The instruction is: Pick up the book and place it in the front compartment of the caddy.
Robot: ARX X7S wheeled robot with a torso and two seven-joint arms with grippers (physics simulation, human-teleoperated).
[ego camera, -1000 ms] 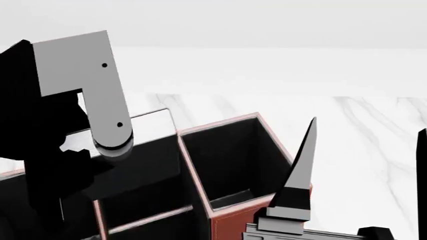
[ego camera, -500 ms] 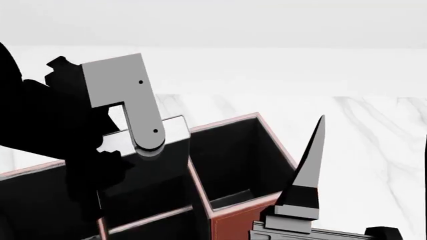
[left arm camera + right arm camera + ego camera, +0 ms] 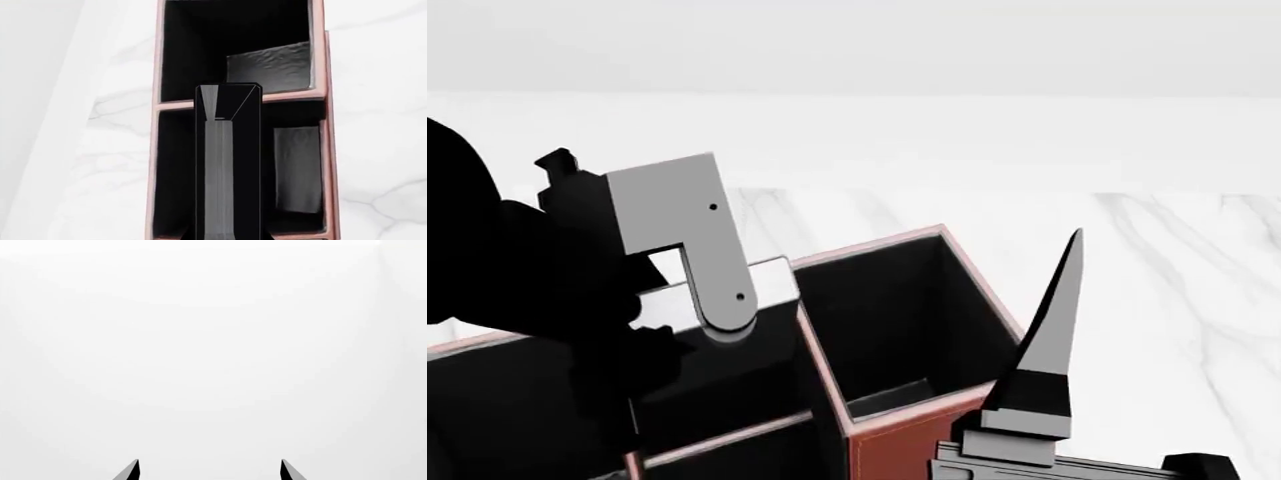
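Note:
My left gripper (image 3: pixel 731 318) is shut on the black book (image 3: pixel 741 375), which I hold upright with its pale end up. The book's lower part is down between the walls of the reddish-brown caddy (image 3: pixel 894 452), in the compartment left of the open black one (image 3: pixel 894 320). In the left wrist view the book (image 3: pixel 227 160) points down into the caddy (image 3: pixel 158 165), over the nearer compartment and reaching its divider. My right gripper (image 3: pixel 209 462) is open and empty, with one finger (image 3: pixel 1052 320) pointing up beside the caddy's right corner.
The caddy stands on a white marble table (image 3: pixel 1174 280). Grey flat inserts (image 3: pixel 297 175) lie inside two compartments. The right wrist view shows only blank white and the gripper's two dark finger tips at the bottom edge.
My left gripper has carried the book to the right and down, lower into the caddy. The right gripper has shifted slightly right.

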